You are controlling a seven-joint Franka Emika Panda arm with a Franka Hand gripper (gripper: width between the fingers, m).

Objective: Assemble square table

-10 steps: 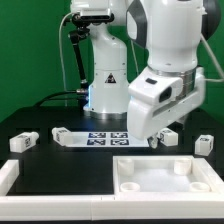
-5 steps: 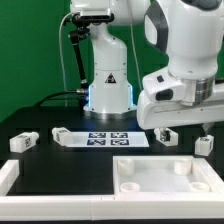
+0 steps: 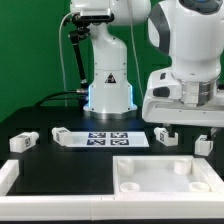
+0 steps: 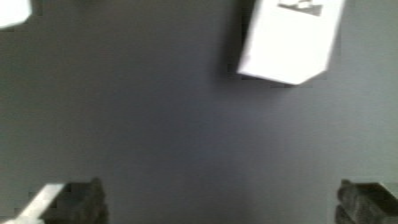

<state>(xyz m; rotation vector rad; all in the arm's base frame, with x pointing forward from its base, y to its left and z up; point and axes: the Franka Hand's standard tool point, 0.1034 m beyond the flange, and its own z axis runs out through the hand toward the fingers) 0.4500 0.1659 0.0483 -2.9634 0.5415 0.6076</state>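
Arm at the exterior frame's right, wrist pointing down at a tilt. Hand hovers over the dark tabletop, fingers spread wide, empty. Square top lies lower right, two legs just behind it, third leg far left.

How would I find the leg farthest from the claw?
Find the big white square top in front. Off its corner, toward the exterior view's left, one leg lies alone on the black table. The other legs cluster by the marker board or near the claw.
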